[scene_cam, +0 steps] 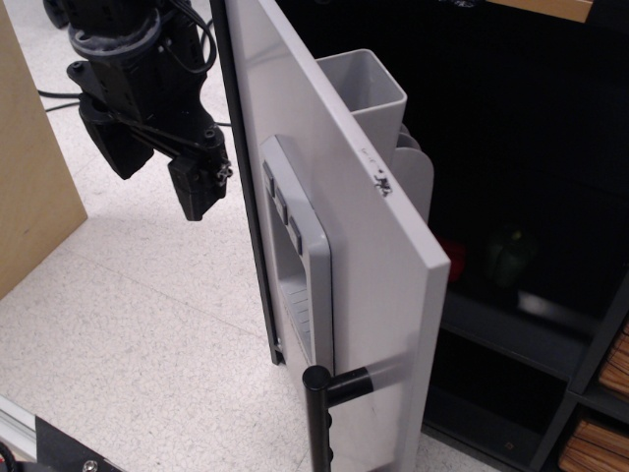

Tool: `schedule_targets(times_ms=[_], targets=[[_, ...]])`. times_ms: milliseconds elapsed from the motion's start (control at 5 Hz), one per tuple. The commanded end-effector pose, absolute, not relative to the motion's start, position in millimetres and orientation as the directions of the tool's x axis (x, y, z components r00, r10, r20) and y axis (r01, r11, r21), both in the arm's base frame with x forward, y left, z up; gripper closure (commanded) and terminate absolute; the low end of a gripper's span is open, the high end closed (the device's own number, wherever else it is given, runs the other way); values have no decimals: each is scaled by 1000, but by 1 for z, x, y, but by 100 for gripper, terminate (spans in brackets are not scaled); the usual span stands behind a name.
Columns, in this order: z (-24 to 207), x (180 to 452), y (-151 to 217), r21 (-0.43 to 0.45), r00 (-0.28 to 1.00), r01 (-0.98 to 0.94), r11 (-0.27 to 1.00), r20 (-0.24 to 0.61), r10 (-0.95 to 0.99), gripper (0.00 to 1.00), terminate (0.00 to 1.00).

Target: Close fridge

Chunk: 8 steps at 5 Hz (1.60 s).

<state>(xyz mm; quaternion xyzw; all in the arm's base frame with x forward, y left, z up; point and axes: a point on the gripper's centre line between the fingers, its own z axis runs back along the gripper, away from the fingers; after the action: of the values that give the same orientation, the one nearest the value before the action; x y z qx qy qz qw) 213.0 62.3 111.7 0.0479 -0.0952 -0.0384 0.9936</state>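
Note:
The fridge door (378, 246) is flat and light grey, and it stands swung open, seen almost edge-on in the middle of the view. Its outer face carries the moulded grey dispenser recess (300, 246) with three buttons and the black bar handle (319, 413) at the bottom. Grey door bins (369, 84) show on its inner side. The dark fridge interior (531, 147) lies to the right. My black gripper (162, 177) hangs at the upper left, just left of the door's outer face, apart from it. Its fingers are spread and hold nothing.
A tan wooden panel (29, 177) stands at the left edge. The speckled white surface (147, 334) spreads below the gripper. Black cables (59, 96) trail behind the arm. Black shelving with tan items (600, 442) sits at the lower right.

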Motion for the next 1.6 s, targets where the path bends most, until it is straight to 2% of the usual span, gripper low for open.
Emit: schedule_targets(times_ms=[0, 200, 400, 800, 1400], targets=[[112, 213, 62, 102, 979, 67, 992, 185, -85, 0, 0], [113, 188, 46, 96, 968, 143, 985, 193, -159, 0, 0], [110, 175, 22, 91, 952, 215, 972, 203, -229, 0, 0], [111, 208, -25, 27, 927, 284, 958, 248, -281, 0, 0], [87, 260, -73, -37, 921, 248, 968, 319, -224, 0, 0]])
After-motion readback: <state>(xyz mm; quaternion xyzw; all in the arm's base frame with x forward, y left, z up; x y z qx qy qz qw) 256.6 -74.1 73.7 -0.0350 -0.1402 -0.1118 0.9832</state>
